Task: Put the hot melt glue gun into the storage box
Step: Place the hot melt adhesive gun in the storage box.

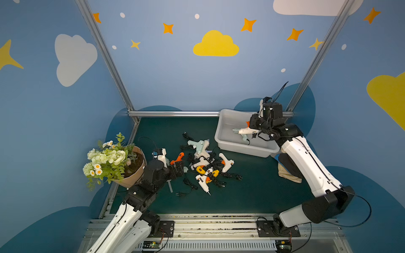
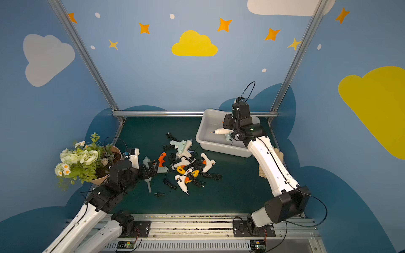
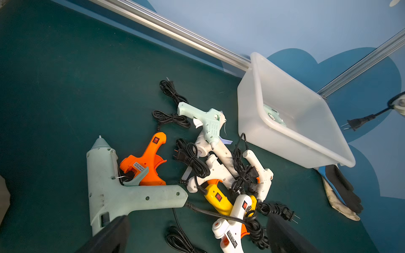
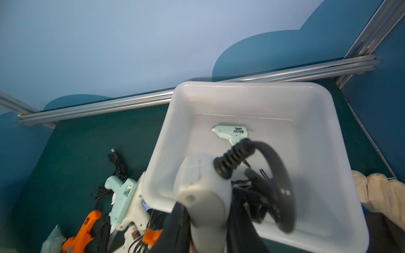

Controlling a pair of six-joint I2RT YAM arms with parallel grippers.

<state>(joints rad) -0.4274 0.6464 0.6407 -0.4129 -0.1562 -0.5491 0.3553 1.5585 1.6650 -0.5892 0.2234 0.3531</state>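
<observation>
The right gripper (image 1: 255, 128), clamped on a white glue gun (image 1: 245, 131), holds it above the storage box (image 1: 240, 147), which sits at the far right corner of the table (image 1: 252, 192) with a small mint gun (image 4: 230, 132) already on its floor. This looks like the drop-off step: next, lower slightly and part the jaws so gun and cord (image 4: 271, 166) land inside the rim. The left gripper (image 2: 151, 169), jaws wide apart, hovers over a large mint gun (image 3: 105, 188) toward the left edge, beside the pile (image 1: 206, 166).

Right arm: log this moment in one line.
right gripper shut on white glue gun over storage box | left gripper open near pile | mint glue gun inside box
</observation>
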